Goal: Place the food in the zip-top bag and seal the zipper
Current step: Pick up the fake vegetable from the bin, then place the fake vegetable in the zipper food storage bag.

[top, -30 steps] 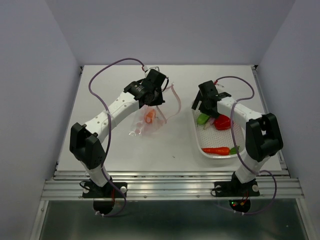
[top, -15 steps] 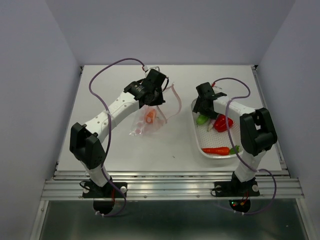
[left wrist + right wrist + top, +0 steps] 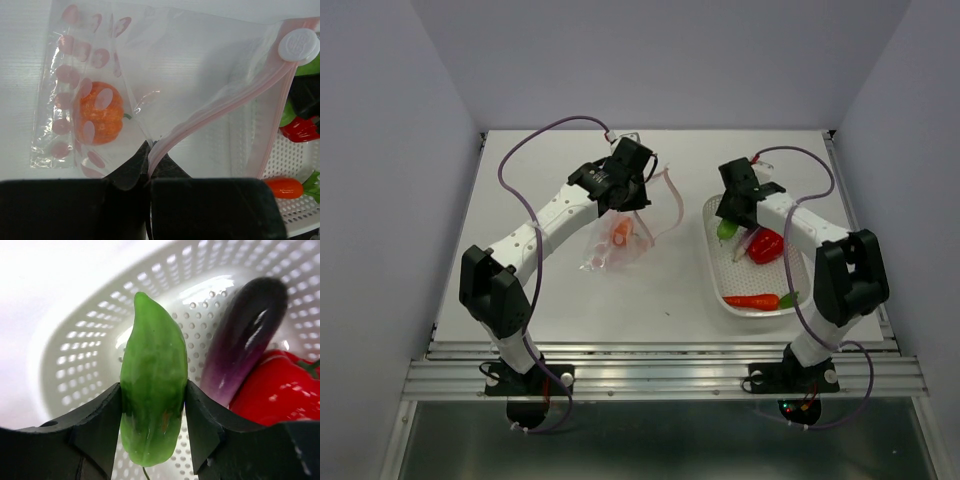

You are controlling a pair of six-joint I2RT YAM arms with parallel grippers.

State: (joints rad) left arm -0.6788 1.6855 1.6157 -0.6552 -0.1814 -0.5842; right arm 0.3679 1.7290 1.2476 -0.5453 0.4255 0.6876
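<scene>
The clear zip-top bag (image 3: 616,240) with pink dots lies left of centre, with the orange pumpkin (image 3: 619,233) inside it (image 3: 99,113). My left gripper (image 3: 625,180) (image 3: 149,150) is shut on the bag's pink zipper strip (image 3: 220,107), holding the mouth edge up. My right gripper (image 3: 728,224) (image 3: 152,407) is shut on the green pod (image 3: 152,390) over the white basket (image 3: 715,268). The purple eggplant (image 3: 245,340), the red pepper (image 3: 766,244) and the carrot (image 3: 756,300) lie in the basket.
The white perforated basket (image 3: 75,350) stands at the right of the table, close to the right arm. The white slider tab (image 3: 298,45) sits at the zipper's far end. Purple cables loop above both arms.
My right gripper has closed on the green pod and lifted it slightly in the basket. The left arm and the bag have not moved.
</scene>
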